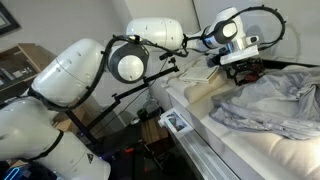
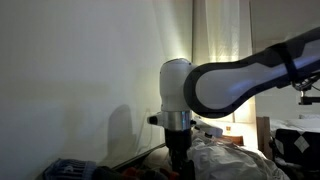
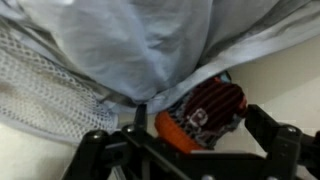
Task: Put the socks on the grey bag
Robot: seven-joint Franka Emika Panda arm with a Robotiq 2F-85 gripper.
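In the wrist view a sock (image 3: 208, 108), orange-red with a dark striped part, lies half under the edge of the grey bag (image 3: 150, 45). My gripper (image 3: 185, 132) is open, and its two black fingers (image 3: 268, 128) stand wide on either side of the sock without squeezing it. In an exterior view the gripper (image 1: 241, 64) hangs low over the far end of the crumpled grey bag (image 1: 278, 100). A blue striped sock-like item also shows in an exterior view. In an exterior view the arm (image 2: 240, 80) fills the picture, with part of the bag (image 2: 232, 160) below it.
The bag lies on a cream-coloured surface (image 1: 250, 150) with a white front edge (image 1: 205, 140). White mesh (image 3: 40, 85) of the bag spreads at the left of the wrist view. A black stand (image 1: 125, 100) and clutter stand beside the robot's base.
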